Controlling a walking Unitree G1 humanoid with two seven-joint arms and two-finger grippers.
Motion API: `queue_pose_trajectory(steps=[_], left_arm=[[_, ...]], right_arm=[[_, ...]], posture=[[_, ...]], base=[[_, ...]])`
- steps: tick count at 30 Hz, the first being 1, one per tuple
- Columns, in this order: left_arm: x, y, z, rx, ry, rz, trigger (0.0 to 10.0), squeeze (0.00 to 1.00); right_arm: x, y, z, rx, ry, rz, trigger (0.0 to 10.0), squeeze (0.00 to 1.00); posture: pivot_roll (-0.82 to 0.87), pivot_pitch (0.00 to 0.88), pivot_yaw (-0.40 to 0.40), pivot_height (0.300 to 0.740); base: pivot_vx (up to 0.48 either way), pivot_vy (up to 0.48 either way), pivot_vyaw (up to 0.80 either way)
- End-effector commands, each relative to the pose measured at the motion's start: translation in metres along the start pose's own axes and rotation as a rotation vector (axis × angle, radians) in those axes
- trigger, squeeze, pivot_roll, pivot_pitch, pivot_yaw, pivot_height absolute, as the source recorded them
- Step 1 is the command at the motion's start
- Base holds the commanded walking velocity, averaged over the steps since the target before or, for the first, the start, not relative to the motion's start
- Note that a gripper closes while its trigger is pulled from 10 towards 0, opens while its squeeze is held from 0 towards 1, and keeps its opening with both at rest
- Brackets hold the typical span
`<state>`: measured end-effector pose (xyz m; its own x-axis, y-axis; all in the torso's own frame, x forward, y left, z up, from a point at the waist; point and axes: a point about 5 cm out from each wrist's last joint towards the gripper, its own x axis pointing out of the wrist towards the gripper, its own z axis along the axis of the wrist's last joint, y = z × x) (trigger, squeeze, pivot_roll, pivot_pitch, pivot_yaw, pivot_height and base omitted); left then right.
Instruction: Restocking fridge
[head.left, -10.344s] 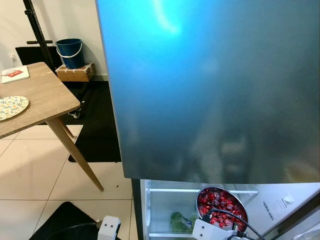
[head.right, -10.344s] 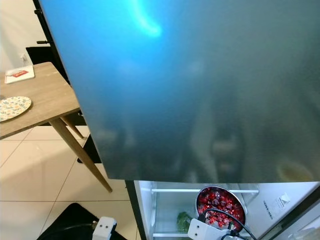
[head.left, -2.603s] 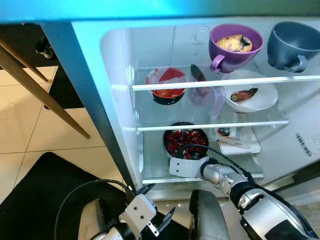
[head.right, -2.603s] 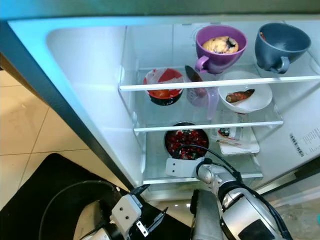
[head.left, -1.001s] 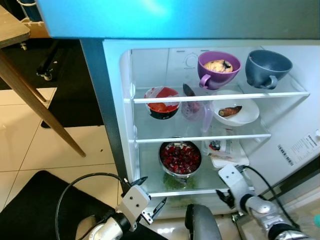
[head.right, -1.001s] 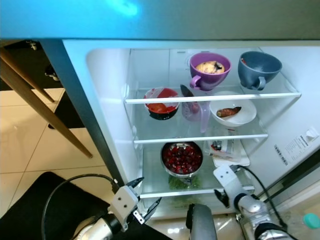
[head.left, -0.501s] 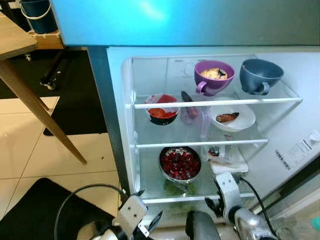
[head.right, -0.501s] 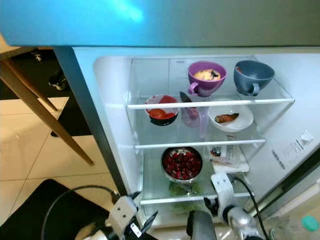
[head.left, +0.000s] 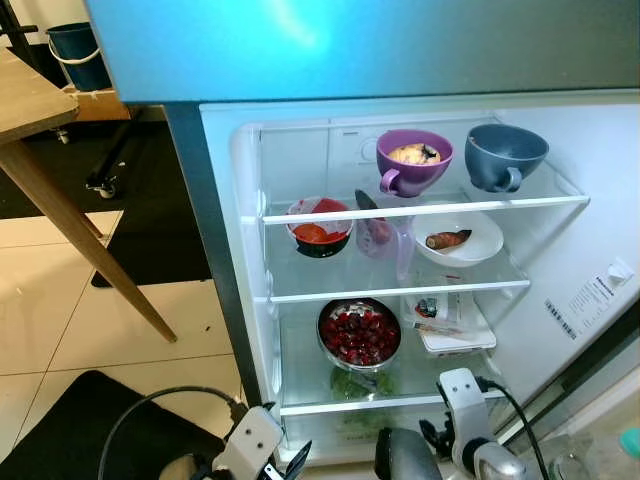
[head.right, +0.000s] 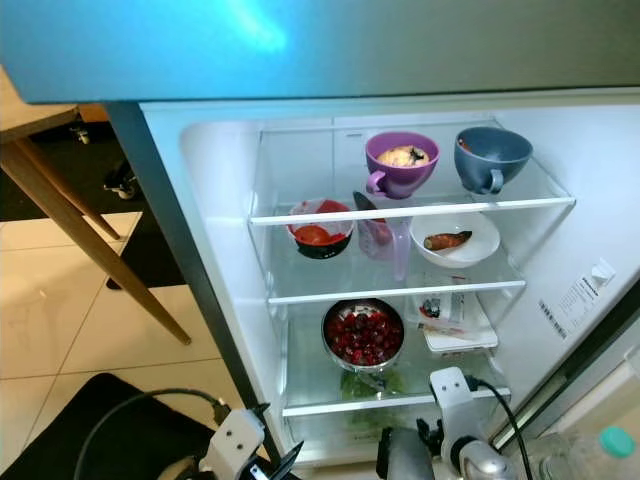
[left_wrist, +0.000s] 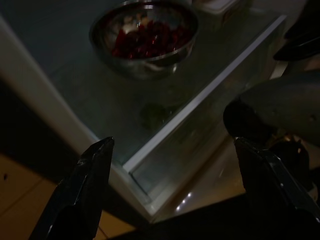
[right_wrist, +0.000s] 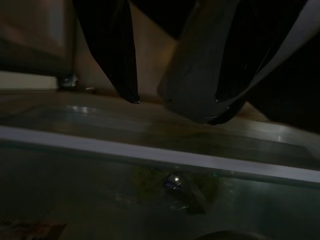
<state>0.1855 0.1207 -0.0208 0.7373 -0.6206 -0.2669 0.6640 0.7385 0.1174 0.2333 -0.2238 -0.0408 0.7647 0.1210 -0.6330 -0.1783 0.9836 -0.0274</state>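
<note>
Both grippers hung low before the open fridge (head.left: 240, 250). The left gripper (left_wrist: 175, 185) held its fingers wide apart, empty; the right gripper (right_wrist: 175, 100) showed fingers parted, holding nothing. The bowl of cherries (head.left: 359, 334) sat on the lowest shelf (head.left: 330, 405), near its front edge. Judgement: placement appeared complete; the next move called for fetching another item. Free room lay left of the bowl.

The fridge (head.left: 240, 250) stands open, lit white inside, with glass shelves. A steel bowl of cherries (head.left: 359, 334) sits upright on the lower shelf, left of a flat packet (head.left: 447, 318). Greens (head.left: 357, 383) lie beneath it. The middle shelf holds a red-filled bowl (head.left: 320, 225) and a white plate (head.left: 457, 238); the top shelf a purple cup (head.left: 413, 161) and a blue cup (head.left: 504, 155).
</note>
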Motion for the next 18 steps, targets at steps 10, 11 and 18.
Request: queue_pose_trajectory(steps=[10,11,18], left_arm=[[-0.014,0.015,-0.013,-0.046,0.047,0.091,10.0,0.0],[-0.015,0.016,-0.015,-0.056,0.052,0.106,10.0,0.0],[-0.025,0.017,-0.028,-0.134,0.097,0.162,10.0,0.0]], right_arm=[[-0.003,-0.001,-0.014,0.017,0.06,-0.053,10.0,0.0],[-0.003,0.0,-0.014,0.02,0.059,-0.053,10.0,0.0],[-0.004,-0.002,-0.015,0.023,0.065,-0.061,10.0,0.0]], posture=[[0.02,0.045,0.021,0.383],[0.02,0.045,0.021,0.383],[0.02,0.046,0.022,0.383]], base=[[0.0,0.0,0.0],[0.0,0.0,0.0],[0.0,0.0,0.0]])
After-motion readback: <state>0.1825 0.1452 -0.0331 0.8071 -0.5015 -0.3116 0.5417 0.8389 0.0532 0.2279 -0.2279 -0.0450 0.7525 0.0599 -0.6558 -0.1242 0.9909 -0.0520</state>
